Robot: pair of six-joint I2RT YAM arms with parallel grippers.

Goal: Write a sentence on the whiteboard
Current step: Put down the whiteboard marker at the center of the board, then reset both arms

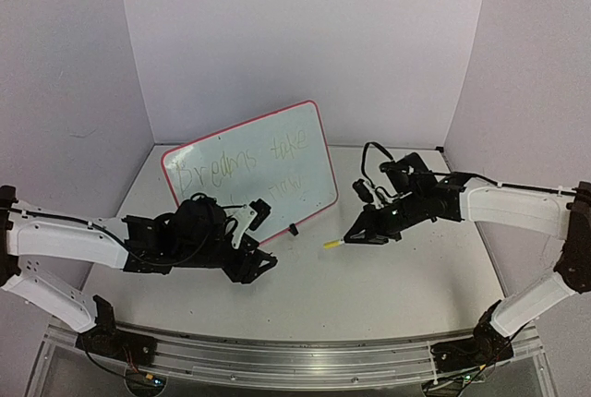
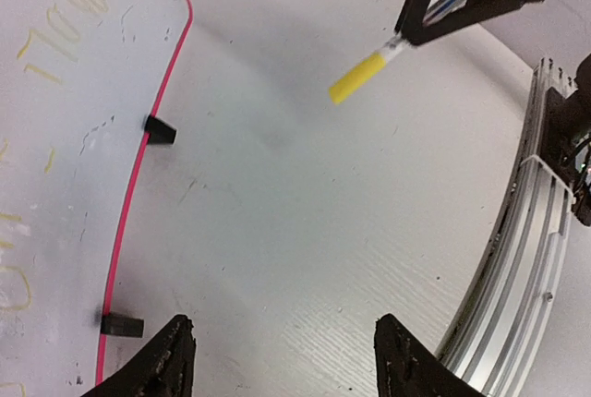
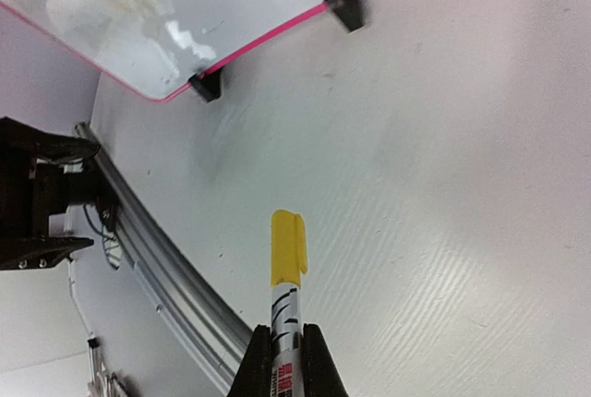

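Left gripper (image 2: 286,365) is open pretty wide with nothing between its fingers, over bare worktop (image 1: 388,277) right in front of the whiteboard (image 1: 277,152). Right gripper (image 3: 286,337) is clamped tight on the one yellow-capped marker (image 3: 287,254), cap sticking out. There's one board, propped up toward the worktop's back edge, left of middle, on two black clip feet (image 2: 159,129), with faint yellow writing (image 1: 231,175) on it.

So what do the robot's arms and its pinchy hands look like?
The left arm and right arm have smooth white shells with black joints and black bases. Each ends in a black two-finger gripper with chunky fingers. A thin black cable loops above the right wrist.
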